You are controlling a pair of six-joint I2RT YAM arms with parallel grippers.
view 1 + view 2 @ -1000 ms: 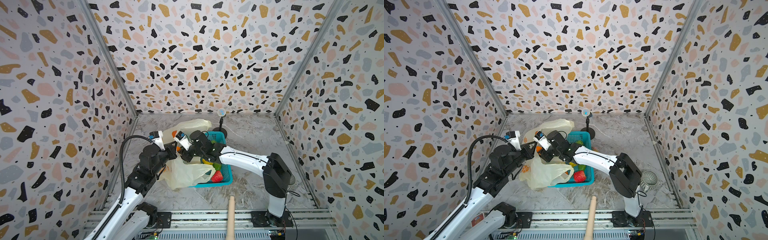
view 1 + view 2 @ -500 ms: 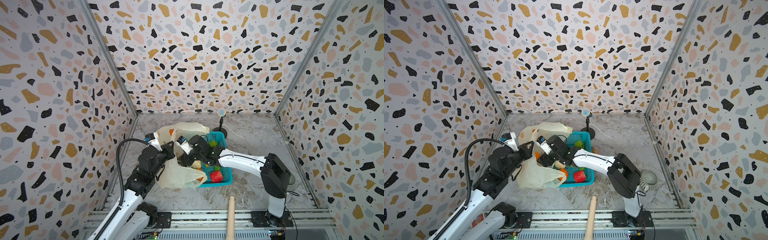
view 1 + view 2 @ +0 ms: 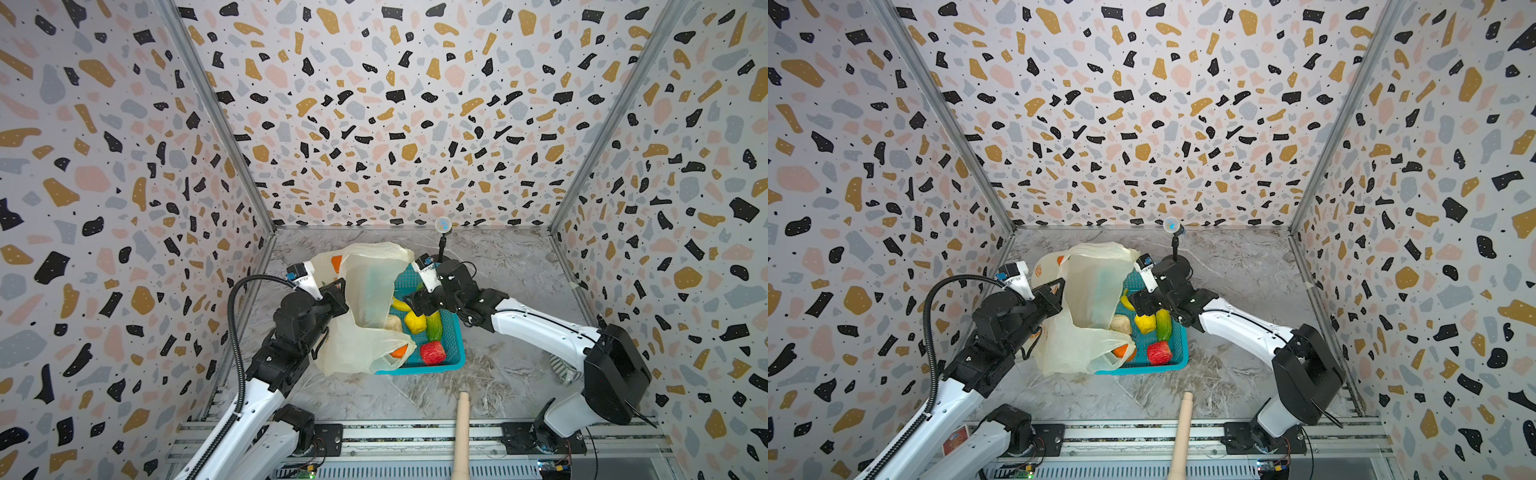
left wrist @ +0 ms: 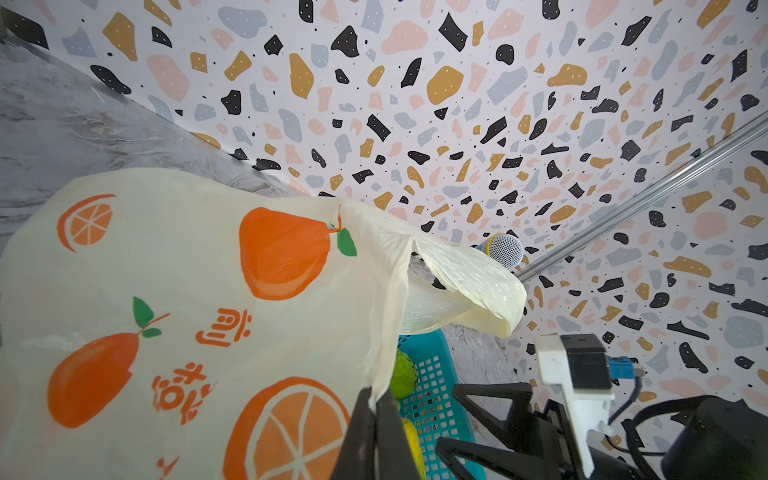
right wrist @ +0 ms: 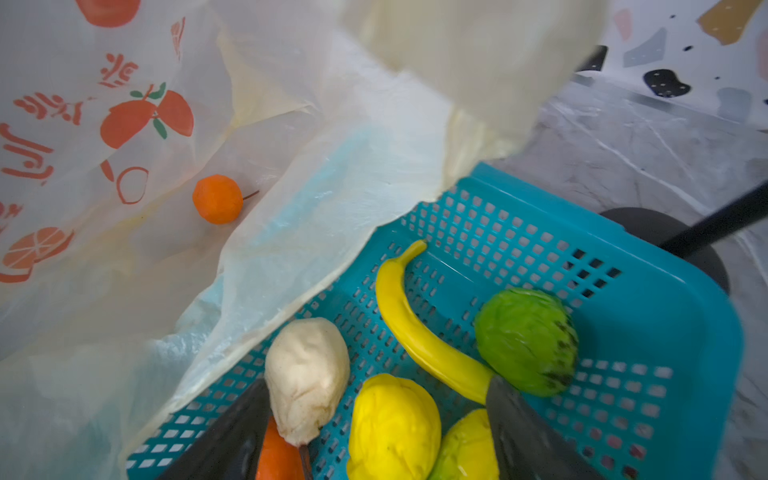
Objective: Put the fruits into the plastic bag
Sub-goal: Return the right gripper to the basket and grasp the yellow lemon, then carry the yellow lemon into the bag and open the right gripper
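Your left claw (image 4: 376, 399) pinches the bag (image 4: 166, 270) rim so its mouth gapes beside your right claw (image 5: 376, 386), wide over the fruits (image 5: 415, 324).

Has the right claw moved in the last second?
Yes. The right gripper has drawn back rightward, out of the plastic bag, and now hovers over the teal basket.

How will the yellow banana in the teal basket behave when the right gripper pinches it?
The banana looks smooth and glossy, so it may slip. Slim and curved, it could pivot if gripped off-centre. It seems to touch the green lumpy fruit, which would probably get nudged.
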